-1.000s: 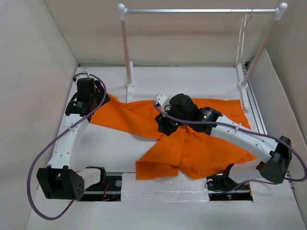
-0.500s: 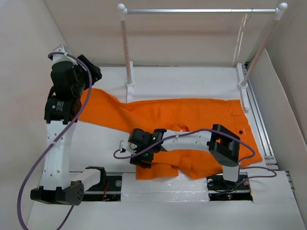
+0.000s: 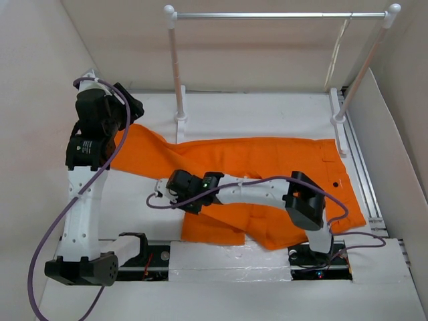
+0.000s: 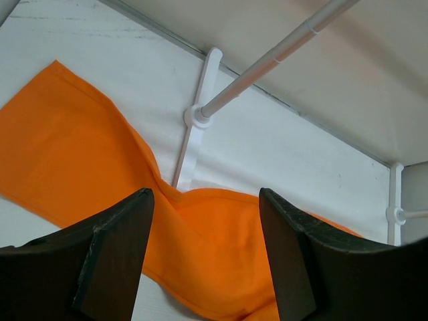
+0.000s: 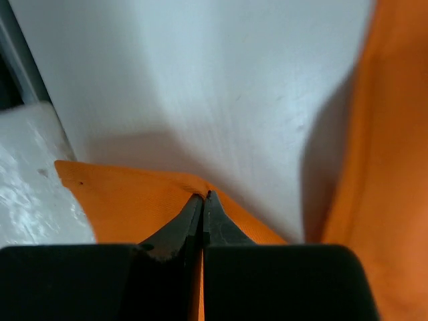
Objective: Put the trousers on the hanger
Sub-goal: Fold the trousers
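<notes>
White-posted rack (image 3: 281, 15) upright at table (image 3: 267, 114) rear.

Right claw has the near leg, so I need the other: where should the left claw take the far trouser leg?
Take the trousers at the far leg's hem end, coming from the left with the open left claw. That leg lies flat, its free edge beside bare table, so it can probably be pinched from the side.

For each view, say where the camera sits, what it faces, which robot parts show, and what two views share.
Top external: above and behind, overlooking table, trousers and rack; left arm and right arm show.
Left wrist: raised, facing trousers and rack; open left tool shows.
Right wrist: low, facing table; shut right tool pinches trousers.
Shared: trousers.
</notes>
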`<state>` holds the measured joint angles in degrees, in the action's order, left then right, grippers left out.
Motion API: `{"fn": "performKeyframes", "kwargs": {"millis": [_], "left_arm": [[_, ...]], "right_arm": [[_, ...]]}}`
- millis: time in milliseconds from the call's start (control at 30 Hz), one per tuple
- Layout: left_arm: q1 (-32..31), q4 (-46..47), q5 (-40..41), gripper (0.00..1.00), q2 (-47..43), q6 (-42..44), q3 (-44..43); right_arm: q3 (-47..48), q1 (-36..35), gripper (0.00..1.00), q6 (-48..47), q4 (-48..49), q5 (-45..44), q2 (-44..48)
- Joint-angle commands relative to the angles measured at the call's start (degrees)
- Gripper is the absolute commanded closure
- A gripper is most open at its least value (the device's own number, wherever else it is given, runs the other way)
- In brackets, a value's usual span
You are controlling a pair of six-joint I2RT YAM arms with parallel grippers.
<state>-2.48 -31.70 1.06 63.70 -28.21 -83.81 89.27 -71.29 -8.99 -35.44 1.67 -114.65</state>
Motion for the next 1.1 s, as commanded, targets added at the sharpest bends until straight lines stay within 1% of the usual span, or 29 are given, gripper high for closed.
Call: {"fn": "performKeyframes", "kwargs": {"millis": [0, 33, 67, 167, 200, 267, 333, 400, 433, 467, 500, 533, 567, 600, 633, 667, 700, 733, 767, 800, 833, 867, 900, 933, 967, 1000, 1033, 1067], "left_arm": [[0.37, 0.07, -0.27, 0.40, -0.25, 0.87, -2.67], [0.37, -0.55, -0.01, 0.40, 0.28, 0.96, -4.07], [0.37, -0.73, 0.26, 0.40, 0.46, 1.22, -4.69], [0.37, -1.52, 2.89, 0.40, 0.81, 1.57, -7.24], [0.37, -1.95, 5.42, 0.40, 0.90, 1.75, -9.25], [0.37, -3.01, 7.98, 0.40, 1.25, 2.28, -11.37], [0.37, -3.89, 11.23, 0.39, 1.42, 2.72, -14.18], [0.37, -4.77, 14.13, 0.40, 1.69, 3.07, -16.20], [0.37, -5.12, 14.93, 0.39, 1.60, 3.07, -16.30], [0.37, -5.04, 15.98, 0.39, 1.43, 3.07, -15.95], [0.37, -4.86, 18.25, 0.39, 1.25, 3.07, -14.29], [0.37, -4.51, 19.23, 0.39, 0.73, 3.07, -13.06], [0.37, -4.42, 20.46, 0.39, 0.29, 2.72, -11.91], [0.37, -4.16, 22.47, 0.38, -0.07, 2.72, -8.77], [0.37, -3.02, 23.36, 0.38, -1.37, 2.72, -7.00], [0.37, -2.49, 24.07, 0.38, -2.08, 2.63, -5.24], [0.37, -1.53, 25.29, 0.37, -3.66, 2.54, -0.09], [0.37, -1.52, 25.31, 0.37, -3.67, 2.54, -0.04], [0.37, -1.26, 25.39, 0.37, -4.11, 2.46, 1.62], [0.37, -1.17, 25.48, 0.37, -4.46, 2.37, 4.68], [0.37, -0.65, 24.87, 0.36, -4.64, 2.54, 6.27], [0.37, -0.38, 23.39, 0.36, -4.64, 3.06, 7.60], [0.37, -0.64, 20.85, 0.36, -4.20, 3.16, 10.05], [0.37, -1.08, 19.08, 0.37, -3.16, 3.77, 11.64], [0.37, -0.91, 16.63, 0.39, -2.71, 4.21, 13.13], [0.37, -0.56, 9.47, 0.41, -2.10, 4.56, 16.45], [-0.50, 0.67, 6.44, 0.45, -0.61, 5.87, 18.14], [-5.90, 1.37, 4.41, 0.47, 2.62, 5.97, 21.29]], "right_arm": [[10.46, 1.32, 1.00, 3.19, 2.13, -6.94, 9.16], [12.22, 1.85, 1.00, 3.02, 2.57, -8.42, 13.36], [15.89, 1.85, 1.00, 3.10, 2.92, -9.22, 15.31], [21.19, 4.48, 1.00, 3.54, 1.44, -9.32, 19.01], [23.38, 5.10, 1.00, 3.63, 0.99, -9.23, 19.11], [23.75, 5.10, 1.00, 3.98, 1.68, -7.74, 18.59], [19.20, 5.10, 1.00, 7.48, 3.96, -4.77, 17.62], [15.60, 4.23, 1.00, 11.86, 8.96, -2.74, 15.61], [10.88, 3.01, 1.00, 12.85, 12.03, 0.06, 14.90], [8.92, 2.21, 1.00, 13.73, 17.63, 1.74, 14.11], [7.51, 1.42, 1.00, 15.57, 19.95, 3.58, 11.49], [5.93, 0.63, 1.00, 16.54, 21.80, 8.82, 9.55], [6.00, -0.94, 0.92, 17.42, 23.82, 11.92, 7.62], [6.00, -1.83, 0.70, 17.43, 24.71, 14.91, 5.69], [6.52, -2.53, 0.65, 16.82, 24.98, 20.51, 2.36], [7.83, -3.15, 0.59, 16.47, 22.55, 21.87, 1.37], [8.28, -3.16, 0.44, 14.46, 19.56, 22.32, 1.10], [8.28, -3.16, 0.44, 14.44, 19.53, 21.71, 2.14], [6.98, -2.46, 0.41, 13.83, 17.97, 20.40, 3.80], [5.83, -2.45, 0.34, 12.61, 17.60, 19.26, 5.47], [4.52, -1.58, 0.34, 12.08, 17.43, 16.55, 7.58], [2.24, -0.88, 0.35, 11.20, 15.77, 15.04, 11.86], [1.00, 0.78, 0.37, 10.67, 14.71, 13.90, 13.99], [-0.66, 1.67, 0.43, 10.40, 13.92, 12.49, 16.19], [-2.77, 2.63, 0.48, 10.31, 13.56, 11.96, 20.56], [-7.05, 4.65, 0.65, 10.23, 13.47, 11.86, 22.78], [-9.53, 5.71, 0.81, 10.40, 13.64, 12.04, 24.89], [-17.04, 9.11, 1.00, 10.84, 14.69, 11.69, 30.66]]}}
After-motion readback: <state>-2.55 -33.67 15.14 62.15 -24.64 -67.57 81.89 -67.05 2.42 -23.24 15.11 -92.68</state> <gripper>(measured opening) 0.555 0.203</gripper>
